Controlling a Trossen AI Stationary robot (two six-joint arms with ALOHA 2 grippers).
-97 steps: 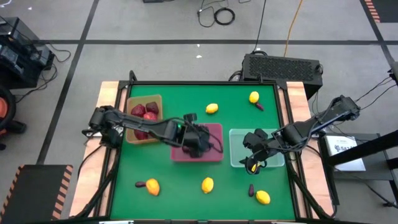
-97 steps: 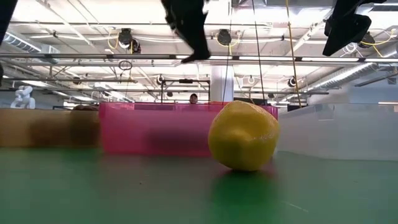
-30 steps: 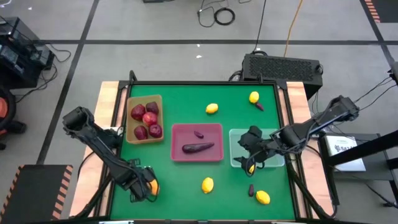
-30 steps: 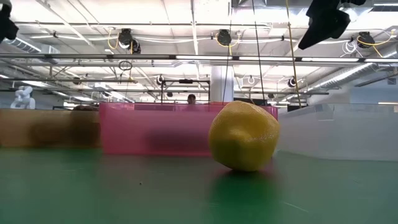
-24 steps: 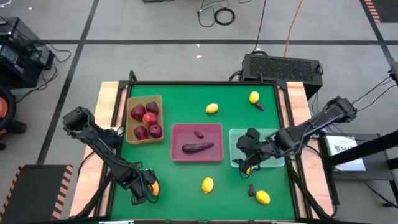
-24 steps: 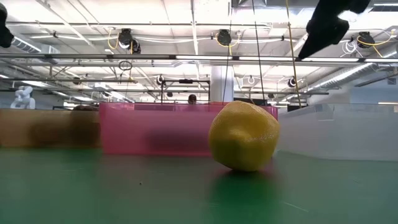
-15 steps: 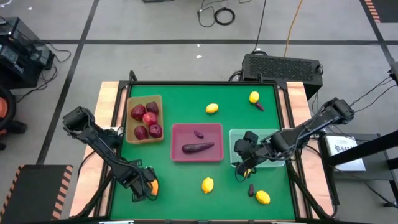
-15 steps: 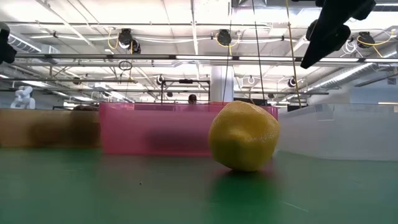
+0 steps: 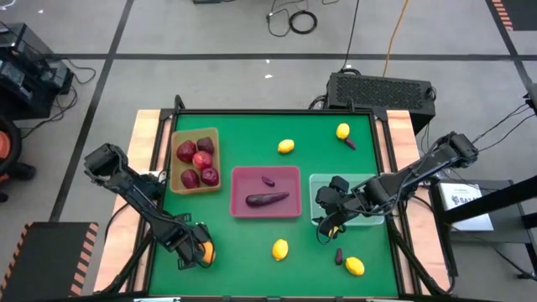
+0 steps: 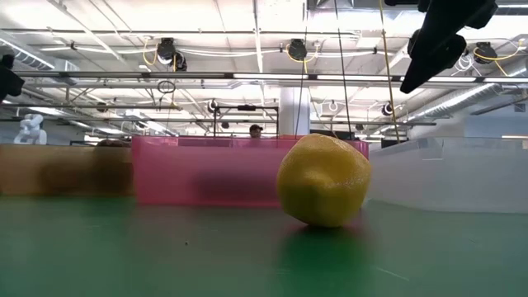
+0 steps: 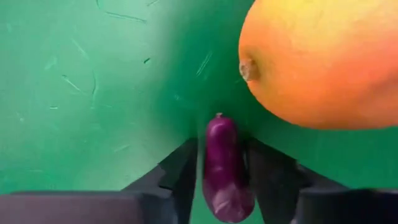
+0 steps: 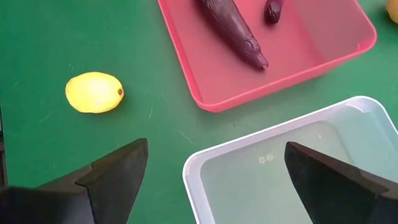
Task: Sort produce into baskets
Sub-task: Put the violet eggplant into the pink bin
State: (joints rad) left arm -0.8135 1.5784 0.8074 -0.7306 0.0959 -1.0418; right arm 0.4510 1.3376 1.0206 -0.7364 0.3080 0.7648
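Left gripper (image 11: 221, 180) at lower left of the high view, pinching a small purple eggplant (image 11: 222, 165) on the green mat (image 11: 93, 93) beside an orange-yellow mango (image 11: 323, 62). Right gripper (image 12: 211, 171) spread wide, empty, over the clear tray's (image 12: 280, 162) corner, lower right of centre, near the pink tray (image 12: 298, 43).

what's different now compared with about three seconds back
The left gripper left the pink tray, swung to the table's near-left corner, and now brackets a small purple eggplant beside an orange-yellow mango. The right gripper drifted slightly toward the table's middle, still open at the clear tray. Apples and the other loose produce stayed put.
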